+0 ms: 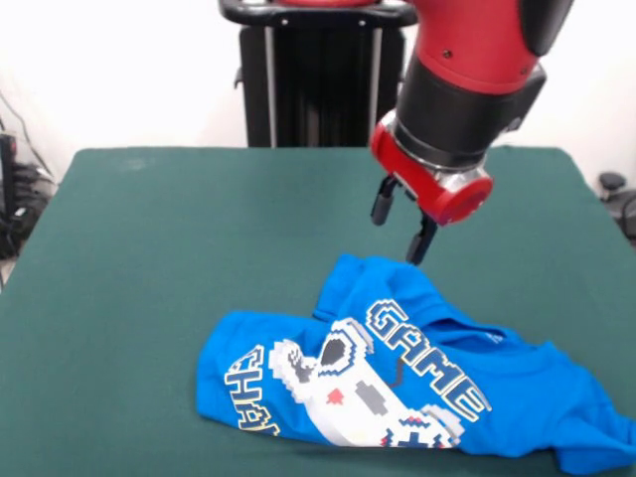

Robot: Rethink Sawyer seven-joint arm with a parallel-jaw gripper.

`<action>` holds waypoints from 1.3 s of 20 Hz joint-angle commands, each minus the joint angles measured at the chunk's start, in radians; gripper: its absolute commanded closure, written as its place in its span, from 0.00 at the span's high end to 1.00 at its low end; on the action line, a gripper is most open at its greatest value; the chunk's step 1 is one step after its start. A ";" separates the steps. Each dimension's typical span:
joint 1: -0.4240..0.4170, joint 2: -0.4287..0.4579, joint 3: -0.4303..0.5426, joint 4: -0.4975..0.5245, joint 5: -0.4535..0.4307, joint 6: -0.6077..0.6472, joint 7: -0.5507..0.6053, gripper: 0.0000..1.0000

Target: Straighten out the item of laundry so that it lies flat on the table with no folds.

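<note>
The item of laundry (397,383) is a bright blue T-shirt with a white game controller print and "GAME" lettering. It lies crumpled on the near right part of the green table (149,258), its far edge bunched up and one side folded over. My gripper (400,231) hangs well above the shirt's raised far edge, open, with nothing between its two dark fingers (382,204). It does not touch the cloth.
The red and black arm (462,89) comes down at a slant from the upper right. Dark equipment and cables (15,194) sit beyond the table's left edge, and another dark object (618,194) beyond the right edge.
</note>
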 commanded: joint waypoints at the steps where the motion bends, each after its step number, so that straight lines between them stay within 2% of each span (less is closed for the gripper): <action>1: 0.023 0.032 0.006 0.218 0.016 -0.103 0.168 1.00; 8: 0.033 0.052 -0.015 0.227 0.011 -0.138 0.175 1.00; 26: 0.051 0.218 -0.047 0.200 0.018 -0.329 0.206 1.00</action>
